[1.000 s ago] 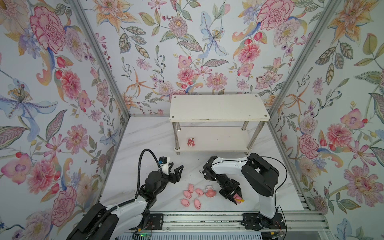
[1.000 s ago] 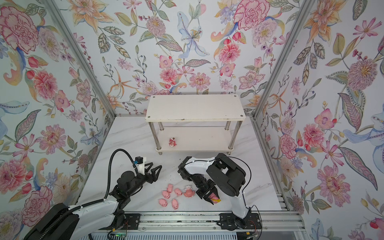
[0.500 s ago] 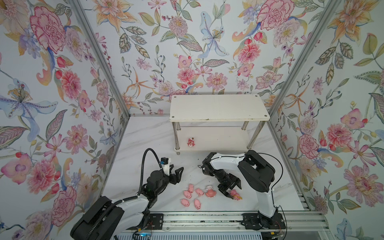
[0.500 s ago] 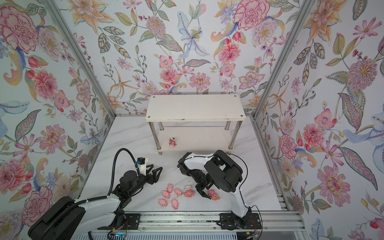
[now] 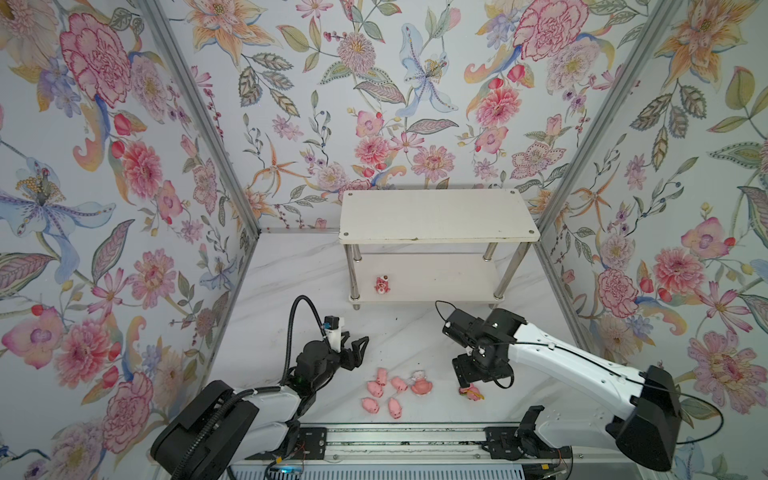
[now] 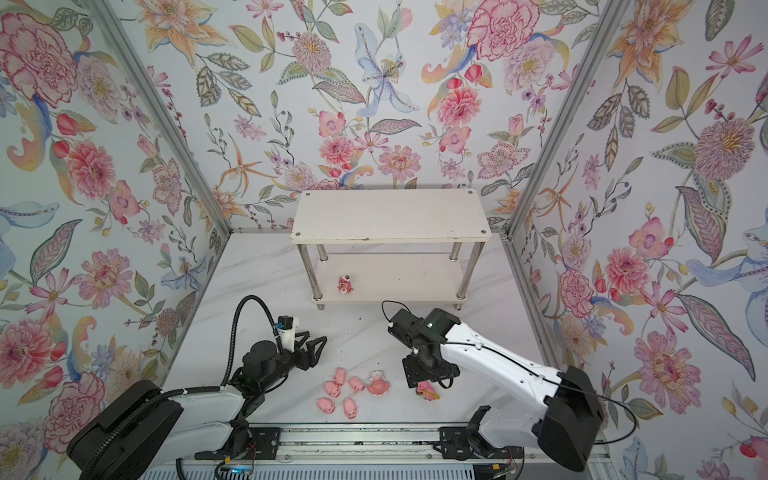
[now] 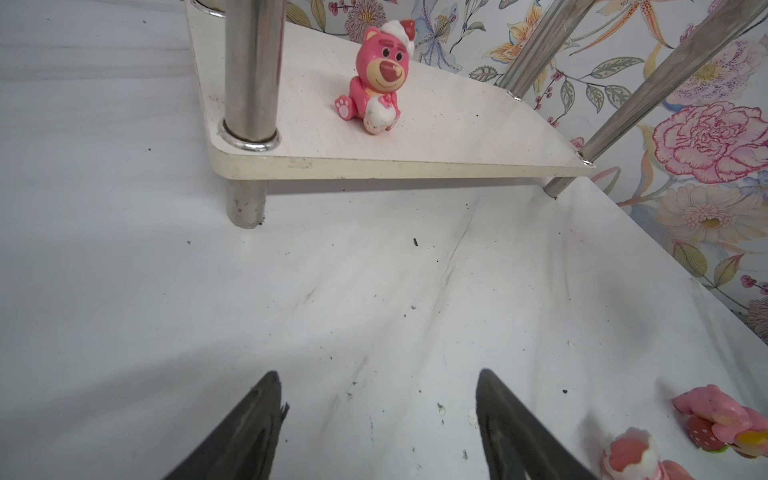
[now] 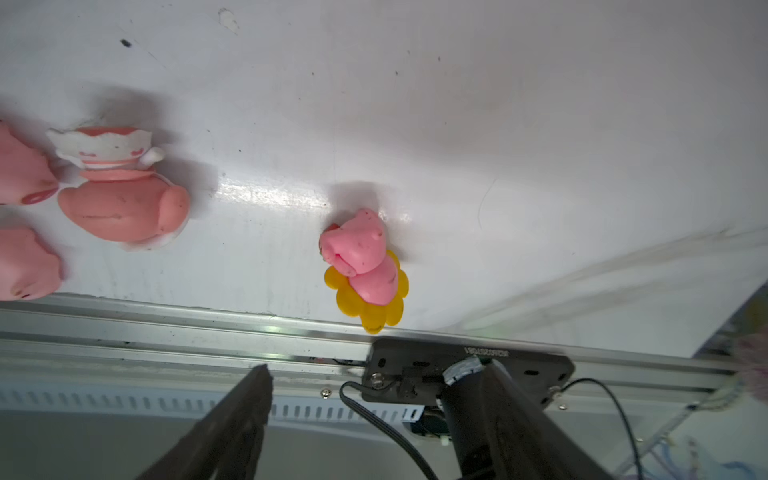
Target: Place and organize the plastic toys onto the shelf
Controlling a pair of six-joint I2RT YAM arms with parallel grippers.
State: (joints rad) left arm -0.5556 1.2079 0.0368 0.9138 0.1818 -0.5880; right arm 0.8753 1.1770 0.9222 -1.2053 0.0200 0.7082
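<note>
The white shelf (image 5: 436, 220) (image 6: 390, 216) stands at the back. A red-pink bear toy (image 5: 382, 285) (image 6: 345, 285) (image 7: 376, 79) sits on its lower tier. Several pink pigs (image 5: 382, 390) (image 6: 338, 388) and a pink-and-white toy (image 5: 421, 384) (image 8: 120, 187) lie on the table near the front. To their right the yellow-petalled toy (image 5: 471, 392) (image 6: 427, 391) (image 8: 365, 270) lies free on its side. My right gripper (image 5: 473, 380) (image 8: 376, 365) hangs open just above it, holding nothing. My left gripper (image 5: 359, 349) (image 7: 378, 374) stands open and empty, left of the pigs.
A metal rail (image 5: 415, 436) runs along the table's front edge, close to the yellow-petalled toy. Flowered walls (image 5: 124, 208) close in the left, back and right. The shelf's chrome legs (image 7: 249, 83) stand on the marble table ahead of the left gripper.
My right gripper has opened and let go of the yellow-petalled toy, which now lies on the table. The right arm has swung out to the right. The left arm has hardly moved.
</note>
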